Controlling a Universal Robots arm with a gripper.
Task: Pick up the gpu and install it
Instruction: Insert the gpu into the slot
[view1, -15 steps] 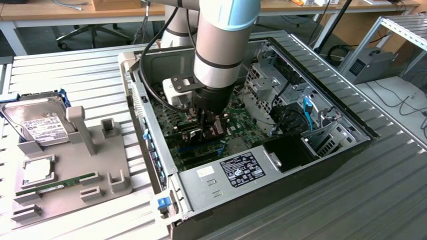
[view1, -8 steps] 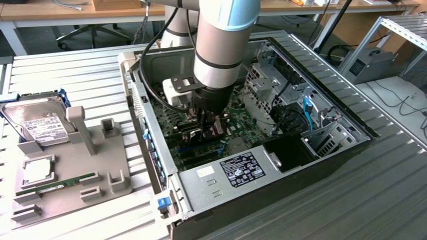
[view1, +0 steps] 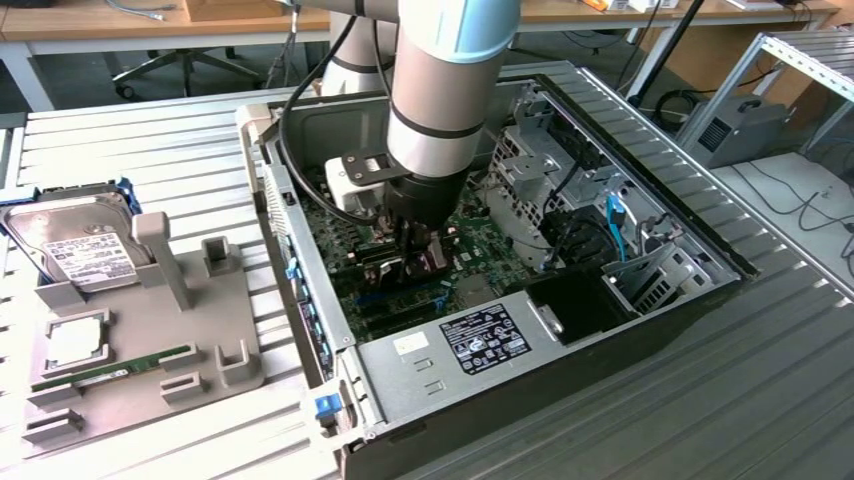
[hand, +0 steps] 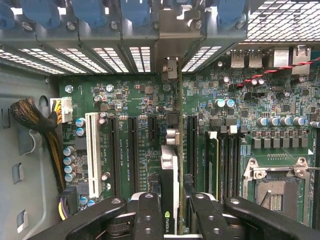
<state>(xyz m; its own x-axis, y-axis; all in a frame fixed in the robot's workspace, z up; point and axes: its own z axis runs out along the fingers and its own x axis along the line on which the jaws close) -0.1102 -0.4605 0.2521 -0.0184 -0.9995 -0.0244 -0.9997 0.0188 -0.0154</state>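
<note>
Gripper (hand: 172, 216) on a Universal Robots arm is closed on the gpu (hand: 169, 172), its black fingers (hand: 149, 220) pressing either face of the card, which stands on edge above the green motherboard (hand: 130, 100) inside an open computer case (view1: 400, 385). The card runs parallel to the dark expansion slots, with a long white slot (hand: 92, 150) off to one side and the empty processor socket (hand: 272, 192) to the other. Its far end reaches the vented rear wall of the case, beneath a row of blue clips (hand: 135, 10). Whether the card is seated in a slot cannot be told. A small green-and-white logo shows on the card's edge between the fingers; the name beside it reads NVIDIA. White lettering printed on the motherboard next to the slots is illegible.

In the exterior view the gripper (view1: 411, 262) is deep inside the case, which lies on its side on a ribbed metal tabletop (view1: 667, 400). A black label with white print and certification marks sits on the silver power supply (view1: 483, 342), its text too fine to make out. At the exterior view's left, beside the case, a grey fixture (view1: 174, 320) carries a hard drive (view1: 80, 245) with a white printed label, a square processor chip (view1: 76, 340) and a green memory stick (view1: 114, 368).
</note>
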